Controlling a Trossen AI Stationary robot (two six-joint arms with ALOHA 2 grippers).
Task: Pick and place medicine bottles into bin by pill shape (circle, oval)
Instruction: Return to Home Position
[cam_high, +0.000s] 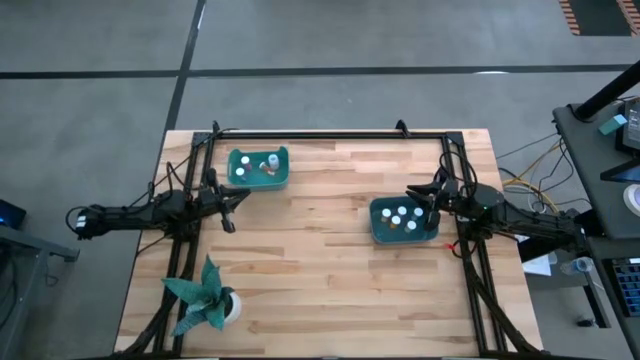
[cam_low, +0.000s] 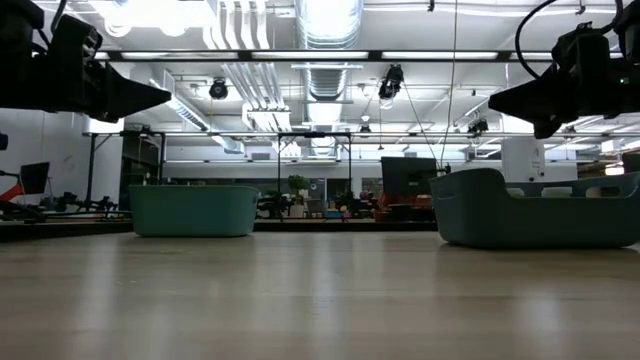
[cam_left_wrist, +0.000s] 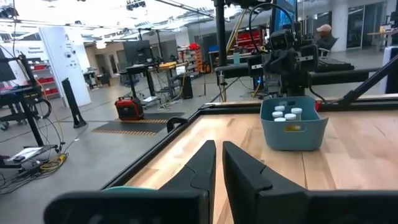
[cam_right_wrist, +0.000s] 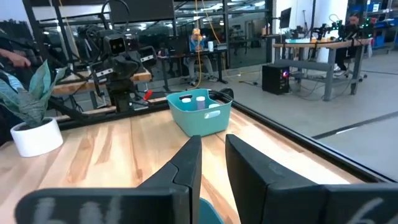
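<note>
sorting looks finished. no medicine bottles (cam_high: 400, 215) are loose on the table (cam_high: 320, 290) in any view; every one that shows sits inside a bin. the left bin (cam_high: 258, 168), near the far edge on the left arm's side, holds about four. one seems tipped over, so the count is not sure. the right bin (cam_high: 403, 221), on the right arm's side and nearer mid-table, holds about five upright white caps. that is fewer than ten countable; the bin walls may hide some. labels are too small to read, so i cannot tell if the circle/oval split is right.

left gripper (cam_left_wrist: 217, 149): up off the wood, just beside the left bin on its near side, pointing across toward the right bin. its fingers are nearly pressed together with only a thin slit, and nothing is in it.

right gripper (cam_right_wrist: 213, 142): raised too, over the outer far corner of the right bin, pointing across at the left bin. its fingers are slightly spread, with nothing between them.

the low view shows both hanging clear above the table, neither touching a bin.

the paper plant (cam_high: 205, 300) sits at the near left corner, well apart from both bins, and is not part of the job.

judgement: the pick-and-place part is done and nothing is waiting to be grabbed. the only thing left is parking the arms at rest. both lie low and level along their own sides, so that step seems close to over. risk is low: just stay clear of the bin rims.
</note>
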